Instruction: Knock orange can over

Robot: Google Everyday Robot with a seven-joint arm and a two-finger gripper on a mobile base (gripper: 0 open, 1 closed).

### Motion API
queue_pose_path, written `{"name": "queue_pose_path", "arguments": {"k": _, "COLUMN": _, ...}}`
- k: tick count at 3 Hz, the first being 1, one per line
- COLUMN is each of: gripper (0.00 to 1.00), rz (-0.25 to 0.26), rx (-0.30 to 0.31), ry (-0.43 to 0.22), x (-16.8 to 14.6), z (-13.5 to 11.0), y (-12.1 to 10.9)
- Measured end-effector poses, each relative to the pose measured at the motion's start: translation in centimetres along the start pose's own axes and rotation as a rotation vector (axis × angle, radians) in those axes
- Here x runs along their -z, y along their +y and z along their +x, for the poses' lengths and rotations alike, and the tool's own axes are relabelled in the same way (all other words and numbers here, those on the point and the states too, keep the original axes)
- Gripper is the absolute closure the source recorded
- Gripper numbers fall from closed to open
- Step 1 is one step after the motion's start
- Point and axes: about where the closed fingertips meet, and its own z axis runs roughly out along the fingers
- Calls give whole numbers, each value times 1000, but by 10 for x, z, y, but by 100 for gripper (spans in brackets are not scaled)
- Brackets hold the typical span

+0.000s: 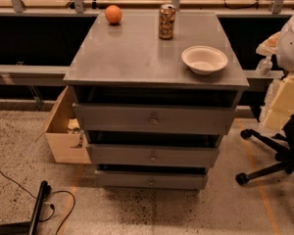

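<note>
The hand shows only as a pale, blurred, cream shape at the right edge, below a white rounded part of the arm. It is partly cut off, and whether it is wide or narrow cannot be told. It sits off the right side of the desk, lower than the desk's top in the picture, touching nothing that can be seen. The can stands upright well up and left of the hand, near the desk's far edge, apart from everything else. The bowl is the nearest thing on the desk to the hand, just left of it and a little higher, by the desk's right front corner. The orange lies farthest left, beyond the can. Below the top are three drawers. A box is half hidden behind the desk's left side, and a chair base under the hand is cut off by the frame.
</note>
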Motion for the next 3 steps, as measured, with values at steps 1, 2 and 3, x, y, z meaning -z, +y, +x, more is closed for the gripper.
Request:
{"name": "queue_pose_path", "arguments": {"k": 1, "gripper": 0, "rz": 0, "rx": 0, "ry": 0, "x": 0, "z": 0, "y": 0}}
{"name": "queue_pose_path", "arguments": {"k": 2, "gripper": 0, "rz": 29, "rx": -39, "ry": -34, "x": -4, "z": -3, "y": -13}}
{"name": "queue_pose_path", "arguments": {"k": 3, "gripper": 0, "rz": 85, "rx": -63, "ry": -112, "x": -17, "z": -10, "y": -54}}
